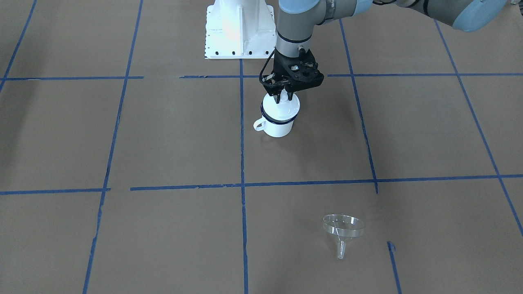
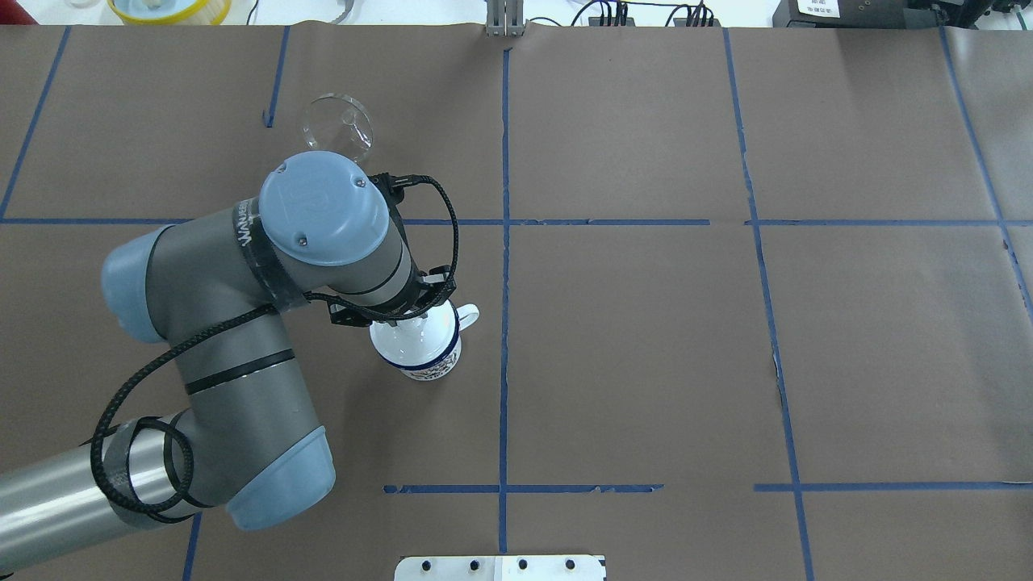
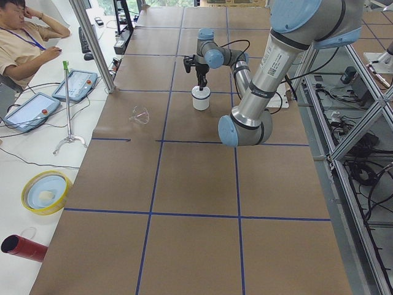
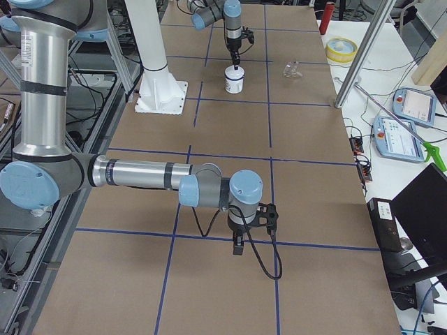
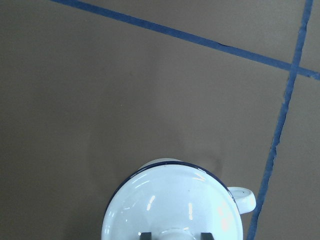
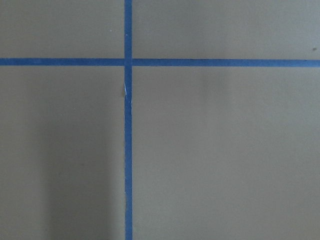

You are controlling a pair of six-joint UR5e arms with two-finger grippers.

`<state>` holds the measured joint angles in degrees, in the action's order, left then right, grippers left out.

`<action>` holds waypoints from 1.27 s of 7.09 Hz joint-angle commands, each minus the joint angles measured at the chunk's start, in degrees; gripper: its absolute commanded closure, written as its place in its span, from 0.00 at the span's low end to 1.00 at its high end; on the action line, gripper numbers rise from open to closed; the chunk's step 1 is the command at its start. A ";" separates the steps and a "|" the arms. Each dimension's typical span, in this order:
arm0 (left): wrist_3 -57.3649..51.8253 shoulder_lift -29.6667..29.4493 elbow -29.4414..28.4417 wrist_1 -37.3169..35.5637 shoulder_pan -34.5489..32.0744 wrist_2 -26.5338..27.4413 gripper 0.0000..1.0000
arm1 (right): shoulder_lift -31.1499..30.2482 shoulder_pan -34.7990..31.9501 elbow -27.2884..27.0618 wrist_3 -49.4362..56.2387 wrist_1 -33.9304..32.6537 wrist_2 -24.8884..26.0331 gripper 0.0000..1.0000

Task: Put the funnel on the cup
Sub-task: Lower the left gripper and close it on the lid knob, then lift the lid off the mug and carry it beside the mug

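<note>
The cup point(image 1: 278, 125) is a white mug with a dark blue rim, standing near the table's middle, its handle point(image 5: 243, 198) to one side. A white knobbed lid point(image 1: 287, 108) lies on it. My left gripper point(image 1: 286, 97) points straight down over the cup with its fingers point(image 5: 146, 235) close on either side of the lid's knob. The lid rests on the cup. The clear funnel point(image 1: 343, 229) lies on its side on the paper, far from the cup, also in the overhead view point(image 2: 339, 133). My right gripper point(image 4: 237, 244) hangs low over bare paper; it is open.
The robot's white base plate point(image 1: 239, 32) is just behind the cup. A yellow bowl point(image 3: 46, 192) and a red cylinder point(image 3: 24, 247) sit off the paper on the left end. A seated operator point(image 3: 24, 37) and tablets are beside the table.
</note>
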<state>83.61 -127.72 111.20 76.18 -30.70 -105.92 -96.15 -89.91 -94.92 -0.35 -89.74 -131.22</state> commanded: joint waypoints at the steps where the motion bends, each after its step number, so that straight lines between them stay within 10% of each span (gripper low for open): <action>1: -6.33 1.15 8.03 -4.46 -4.78 -0.42 1.00 | 0.00 0.00 0.00 0.00 0.00 0.00 0.00; 5: -10.82 25.10 13.01 17.52 -5.25 -0.42 1.00 | 0.00 0.00 0.00 0.00 0.00 0.00 0.00; 9: -11.19 22.60 -0.28 20.32 -3.67 -0.51 1.00 | 0.00 0.00 0.00 0.00 0.00 0.00 0.00</action>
<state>72.52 -104.70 112.82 95.98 -34.84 -106.37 -96.15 -89.91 -94.92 -0.35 -89.73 -131.22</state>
